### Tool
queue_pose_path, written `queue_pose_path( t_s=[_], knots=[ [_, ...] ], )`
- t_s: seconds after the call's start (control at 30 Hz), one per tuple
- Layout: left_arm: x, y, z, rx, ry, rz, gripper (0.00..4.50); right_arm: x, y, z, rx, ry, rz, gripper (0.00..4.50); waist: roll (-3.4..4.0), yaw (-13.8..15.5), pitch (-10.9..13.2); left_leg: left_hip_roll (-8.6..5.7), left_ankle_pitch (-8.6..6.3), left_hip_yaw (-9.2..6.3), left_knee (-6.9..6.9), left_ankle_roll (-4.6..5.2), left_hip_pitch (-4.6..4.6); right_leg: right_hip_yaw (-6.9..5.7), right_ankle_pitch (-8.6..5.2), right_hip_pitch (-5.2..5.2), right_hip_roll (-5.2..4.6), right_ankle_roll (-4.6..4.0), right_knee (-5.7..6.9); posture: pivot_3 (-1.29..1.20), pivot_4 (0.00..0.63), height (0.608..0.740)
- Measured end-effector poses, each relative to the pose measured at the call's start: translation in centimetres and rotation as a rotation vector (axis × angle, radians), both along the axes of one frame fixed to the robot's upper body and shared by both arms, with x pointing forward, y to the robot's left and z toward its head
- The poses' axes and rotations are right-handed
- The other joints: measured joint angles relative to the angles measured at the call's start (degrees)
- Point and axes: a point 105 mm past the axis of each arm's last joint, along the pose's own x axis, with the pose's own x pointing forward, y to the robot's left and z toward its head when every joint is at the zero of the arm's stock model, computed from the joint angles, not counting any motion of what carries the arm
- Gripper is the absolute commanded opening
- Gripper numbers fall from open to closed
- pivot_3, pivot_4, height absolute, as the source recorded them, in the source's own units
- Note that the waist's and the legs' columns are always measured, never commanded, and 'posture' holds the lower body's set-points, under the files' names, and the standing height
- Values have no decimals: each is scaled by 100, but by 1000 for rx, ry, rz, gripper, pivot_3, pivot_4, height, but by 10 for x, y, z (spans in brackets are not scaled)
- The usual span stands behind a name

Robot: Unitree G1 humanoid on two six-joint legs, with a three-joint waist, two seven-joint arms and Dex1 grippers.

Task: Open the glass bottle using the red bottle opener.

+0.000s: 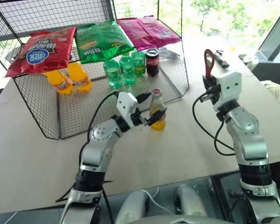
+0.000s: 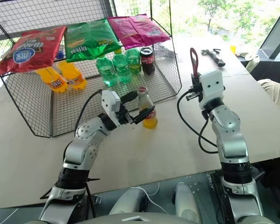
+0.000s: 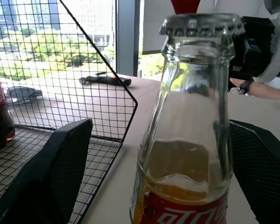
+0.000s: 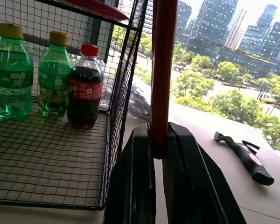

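While the bottle point(image 1: 157, 111) stood upright on the table point(image 1: 32, 149) just in front of the wire rack point(image 1: 46, 100), the left gripper point(image 1: 151, 117) sat around its lower half with its jaws spread wide. In the left wrist view one black finger point(image 3: 51, 177) stood on each side of the glass with a gap between finger and bottle, so nothing was clamped. The cap point(image 3: 201, 24) was on, crimped over the neck, and yellow-orange drink filled the body above the red label point(image 3: 182, 212).

Off to the right, well apart from the bottle, the right gripper point(image 1: 209, 80) was raised above the table and pinched shut on the opener point(image 1: 208, 59). The opener stood upright out of the closed fingers, its loop end at the top. In the right wrist view the red shaft point(image 4: 162, 70) rose straight from between the two black fingers point(image 4: 137, 186).

Inside the rack stood green bottles point(image 1: 123, 69), a cola bottle point(image 1: 152, 61) and orange bottles point(image 1: 67, 78), with snack bags point(image 1: 42, 49) lying on the top shelf. A black tool point(image 4: 245, 158) lay on the far part of the table, beyond the right gripper.
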Motion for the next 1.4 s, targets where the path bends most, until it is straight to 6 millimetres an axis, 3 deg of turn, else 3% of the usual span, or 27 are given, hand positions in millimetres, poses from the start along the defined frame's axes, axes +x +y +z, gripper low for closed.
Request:
queue_pose_path(
  t_s=[0.97, 1.2, 1.4],
  knots=[
    [-5, -15, 10, -34, -64, -77, 4487, -1, 7, -4, -67, 2, 41, 0, 0, 3, 0, 0, 0, 0, -2, 0, 0, -1, 0, 1, 2, 0, -4, 0, 150, 740],
    [-3, -14, 10, -38, -75, -68, 1763, -1, 7, -5, -73, 3, 42, 0, 0, 6, 0, 0, 0, -2, -3, 0, 0, -3, 0, 2, 2, 0, -7, 0, 150, 740],
    [-4, -14, 16, -44, -110, -72, 1417, -4, 23, -12, -143, 21, 113, 0, 2, 9, -1, 0, 0, -3, -3, 0, 4, -4, 0, 8, 2, 0, -8, 0, 150, 740]
  ],
)
